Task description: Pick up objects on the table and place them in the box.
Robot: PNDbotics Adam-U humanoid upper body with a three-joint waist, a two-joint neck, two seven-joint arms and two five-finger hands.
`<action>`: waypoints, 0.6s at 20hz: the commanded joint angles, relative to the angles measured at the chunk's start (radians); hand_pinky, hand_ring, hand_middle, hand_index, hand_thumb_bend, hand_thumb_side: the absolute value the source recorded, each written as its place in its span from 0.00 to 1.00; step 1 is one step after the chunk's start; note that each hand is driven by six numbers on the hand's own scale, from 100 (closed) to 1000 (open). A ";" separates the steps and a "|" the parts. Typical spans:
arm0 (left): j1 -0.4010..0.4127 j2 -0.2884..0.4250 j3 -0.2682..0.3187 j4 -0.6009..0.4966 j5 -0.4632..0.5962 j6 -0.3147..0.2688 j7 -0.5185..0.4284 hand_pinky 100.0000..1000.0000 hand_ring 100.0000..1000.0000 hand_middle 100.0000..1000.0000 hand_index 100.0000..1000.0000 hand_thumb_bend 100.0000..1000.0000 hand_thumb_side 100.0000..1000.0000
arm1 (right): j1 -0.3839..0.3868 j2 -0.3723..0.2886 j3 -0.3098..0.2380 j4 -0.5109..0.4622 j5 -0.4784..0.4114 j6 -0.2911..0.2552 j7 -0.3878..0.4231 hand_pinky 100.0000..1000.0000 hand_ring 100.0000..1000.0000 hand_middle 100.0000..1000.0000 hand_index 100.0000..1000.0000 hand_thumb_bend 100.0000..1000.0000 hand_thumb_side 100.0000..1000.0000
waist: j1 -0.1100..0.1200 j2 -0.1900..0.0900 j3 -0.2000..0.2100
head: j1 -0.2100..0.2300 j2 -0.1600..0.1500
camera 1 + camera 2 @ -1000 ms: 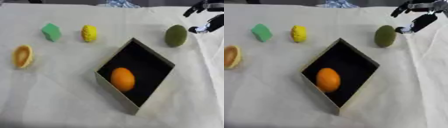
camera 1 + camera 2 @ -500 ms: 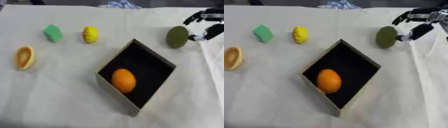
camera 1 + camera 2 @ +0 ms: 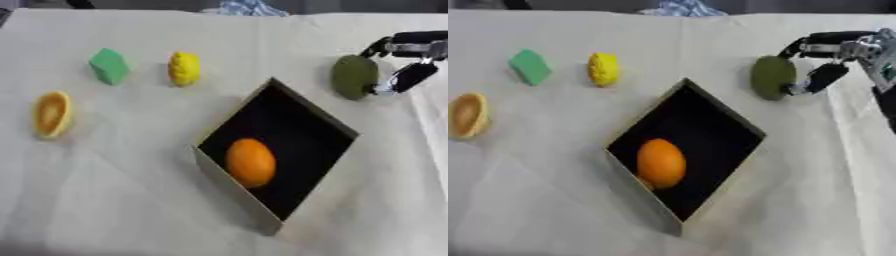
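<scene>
Olive-green oval object (image 3: 773,77), matte, beside right hand (image 3: 829,59).

Orange (image 3: 251,162) lies inside black box (image 3: 328,125); others lie outside.

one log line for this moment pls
right robot hand: closing around green fruit | box: orange inside | left hand: unseen

Twin head-mounted eyes, downward over the same table (image 3: 105,200).
</scene>
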 commanded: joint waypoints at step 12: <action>-0.008 0.018 0.004 -0.015 0.002 -0.001 -0.001 0.80 0.66 0.62 0.81 0.03 0.74 | 0.030 -0.057 0.083 -0.287 -0.179 0.080 -0.096 0.84 0.75 0.45 0.57 0.05 0.00 | -0.006 -0.021 -0.001 | 0.006 -0.003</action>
